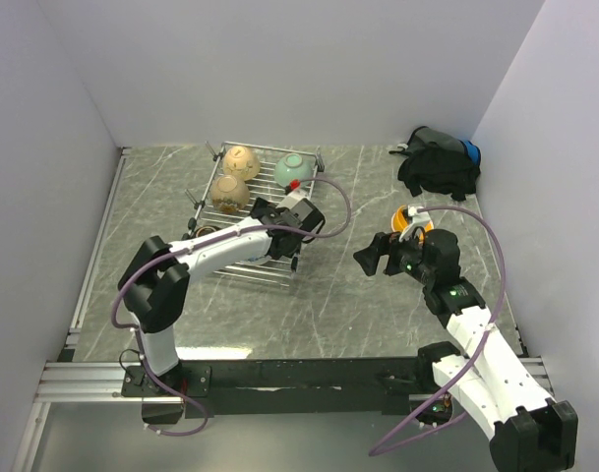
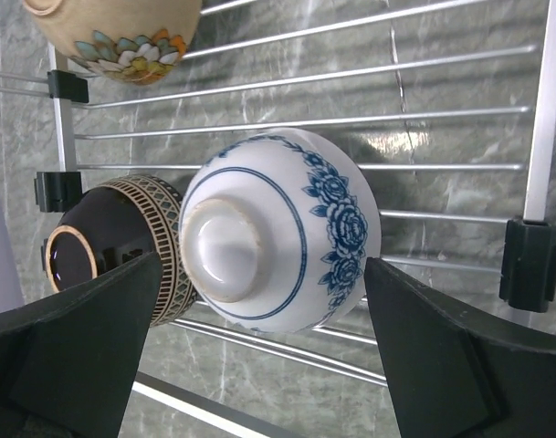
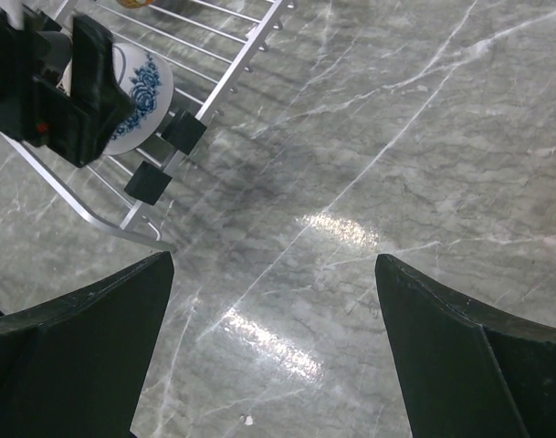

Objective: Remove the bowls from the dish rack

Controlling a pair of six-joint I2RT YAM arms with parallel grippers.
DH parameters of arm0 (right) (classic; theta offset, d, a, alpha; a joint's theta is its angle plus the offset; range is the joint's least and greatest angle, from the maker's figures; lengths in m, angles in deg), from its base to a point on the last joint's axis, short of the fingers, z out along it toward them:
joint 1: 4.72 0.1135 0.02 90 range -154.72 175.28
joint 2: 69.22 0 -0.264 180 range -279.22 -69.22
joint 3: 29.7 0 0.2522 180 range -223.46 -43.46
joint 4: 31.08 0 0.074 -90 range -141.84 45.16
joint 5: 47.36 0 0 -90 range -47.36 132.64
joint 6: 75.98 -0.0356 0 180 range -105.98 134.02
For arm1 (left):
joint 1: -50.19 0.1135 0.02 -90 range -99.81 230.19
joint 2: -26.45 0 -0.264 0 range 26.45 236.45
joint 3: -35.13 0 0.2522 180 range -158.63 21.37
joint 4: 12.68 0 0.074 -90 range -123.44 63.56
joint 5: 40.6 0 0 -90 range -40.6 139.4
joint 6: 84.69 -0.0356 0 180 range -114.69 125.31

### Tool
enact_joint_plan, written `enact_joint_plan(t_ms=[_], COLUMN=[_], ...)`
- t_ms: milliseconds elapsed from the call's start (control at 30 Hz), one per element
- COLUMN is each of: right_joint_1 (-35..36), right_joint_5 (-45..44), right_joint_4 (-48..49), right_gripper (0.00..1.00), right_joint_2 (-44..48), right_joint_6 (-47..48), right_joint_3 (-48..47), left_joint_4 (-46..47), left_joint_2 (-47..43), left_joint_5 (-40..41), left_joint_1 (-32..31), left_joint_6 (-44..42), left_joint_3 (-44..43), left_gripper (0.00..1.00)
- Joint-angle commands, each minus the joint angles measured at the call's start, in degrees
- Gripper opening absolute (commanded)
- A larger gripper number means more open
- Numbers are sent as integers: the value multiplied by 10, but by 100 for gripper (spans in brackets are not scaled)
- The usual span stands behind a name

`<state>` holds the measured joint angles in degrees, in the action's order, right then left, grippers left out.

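Observation:
The dish rack (image 1: 261, 264) lies left of centre on the table. On it rest a tan bowl (image 1: 242, 158), a speckled brown bowl (image 1: 229, 193), a pale green bowl (image 1: 292, 170) and a dark brown bowl (image 1: 203, 233). My left gripper (image 1: 277, 236) hangs open over the rack's near right corner. Its fingers (image 2: 77, 356) straddle an upturned white bowl with a blue pattern (image 2: 278, 228), which lies against the dark brown bowl (image 2: 113, 246). My right gripper (image 3: 273, 265) stands open over bare table, nothing between its fingers. An orange bowl (image 1: 407, 217) sits on the table behind the right arm.
A black bag (image 1: 439, 167) lies at the back right corner. White walls close in the table on three sides. The rack's corner with black feet (image 3: 168, 155) shows at the upper left of the right wrist view.

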<state>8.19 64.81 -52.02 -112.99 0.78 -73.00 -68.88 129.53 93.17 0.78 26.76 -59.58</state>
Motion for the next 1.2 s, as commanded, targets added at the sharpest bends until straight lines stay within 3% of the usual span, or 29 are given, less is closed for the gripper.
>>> enact_joint_plan(t_ms=[0,400,1167], right_joint_1=[3,3,3], right_joint_5=[4,10,18], right_joint_4=[20,25,36], right_gripper=[100,100,100], right_joint_2=[0,-10,-23], right_joint_6=[1,-1,-3], right_joint_3=[3,5,7], left_joint_4=[20,31,-34], left_joint_2=[13,36,121], left_joint_5=[8,-46,11], left_joint_1=[-8,-10,-9], left_joint_6=[-30,-76,-62], left_joint_3=[3,9,-29], left_gripper=[99,99,99])
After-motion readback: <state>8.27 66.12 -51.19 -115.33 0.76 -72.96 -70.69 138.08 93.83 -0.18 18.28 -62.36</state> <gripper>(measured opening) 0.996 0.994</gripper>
